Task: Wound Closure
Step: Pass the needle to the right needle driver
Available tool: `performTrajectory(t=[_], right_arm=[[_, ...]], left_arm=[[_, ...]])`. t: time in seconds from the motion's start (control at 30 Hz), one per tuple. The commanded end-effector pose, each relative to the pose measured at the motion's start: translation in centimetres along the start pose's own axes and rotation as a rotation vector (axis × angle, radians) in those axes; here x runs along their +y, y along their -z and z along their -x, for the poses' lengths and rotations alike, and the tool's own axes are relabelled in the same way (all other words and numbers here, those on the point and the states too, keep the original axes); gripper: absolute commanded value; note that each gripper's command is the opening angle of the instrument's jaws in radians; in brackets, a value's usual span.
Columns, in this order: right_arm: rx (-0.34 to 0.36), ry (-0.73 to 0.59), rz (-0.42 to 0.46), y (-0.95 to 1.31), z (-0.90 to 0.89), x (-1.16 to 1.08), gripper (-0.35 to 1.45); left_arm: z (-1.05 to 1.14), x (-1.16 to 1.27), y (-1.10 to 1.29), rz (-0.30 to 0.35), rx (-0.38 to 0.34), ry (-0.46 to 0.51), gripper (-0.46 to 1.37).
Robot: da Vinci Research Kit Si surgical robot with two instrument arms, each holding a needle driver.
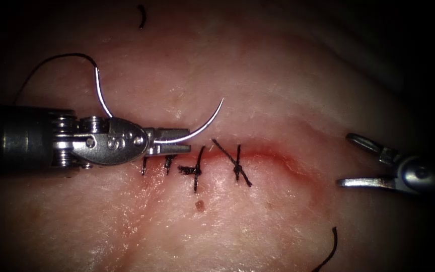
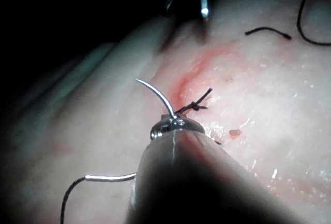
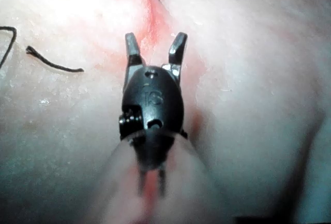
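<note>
At the far left of the endoscope view the thread (image 1: pixel 51 63), thin, black and matte, arcs over the pale, glistening tissue (image 1: pixel 288 75) and joins the blunt end of the needle (image 1: pixel 197 132), a slim, bright steel curve. The left tool (image 1: pixel 174 142), a polished metal wrist with ribbed pulleys and a smooth teardrop housing on a dark shaft, lies across the left part of the cut; its jaws are closed on the needle about the middle of its curve. The tail half of the needle sweeps up behind the housing; the sharp half rises past the jaw tips, its point free above the tissue and not in it. The left wrist view shows the same grip (image 2: pixel 173 124), with the point lifted clear of the surface. Just below the jaws, black stitches (image 1: pixel 197 168) cross the cut (image 1: pixel 268 153), a shallow pink-red crease, with knots and short stiff ends, one forming an X. A small spot of red fluid (image 1: pixel 200 205) sits below them. A cut end of thread (image 1: pixel 141 16) curls at the top and another (image 1: pixel 331 248) lies toward the lower right. At the right, well apart from the needle, the right tool (image 1: pixel 346 160) holds nothing, its two flat, narrow jaws spread wide; the right wrist view shows them (image 3: pixel 154 49) as a fork over the reddened crease.
</note>
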Motion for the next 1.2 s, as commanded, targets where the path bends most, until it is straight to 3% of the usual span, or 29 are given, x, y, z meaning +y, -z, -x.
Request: performTrajectory(t=[0.03, 0.23, 0.73, 0.97, 1.2], right_arm=[[0.002, -0.005, -0.010, -0.01, 0.00, 0.00, 0.91], [0.018, -0.053, -0.053, -0.11, -0.03, 0.11, 0.84], [0.025, -0.304, -0.101, -0.45, -0.14, 0.06, 0.85], [0.030, -0.584, -0.102, -0.55, -0.20, -0.04, 0.86], [0.041, -0.759, -0.127, -0.57, -0.25, -0.14, 0.82]], left_arm=[[0.03, 0.02, -0.03, 0.027, 0.034, -0.004, -0.35], [-0.03, 0.13, -0.07, 0.086, 0.124, -0.029, -0.35], [-0.25, 0.48, -0.14, 0.142, 0.201, -0.166, -0.35], [-0.37, 0.59, -0.23, 0.218, 0.289, -0.228, -0.35], [-0.40, 0.69, -0.31, 0.302, 0.391, -0.289, -0.35]])
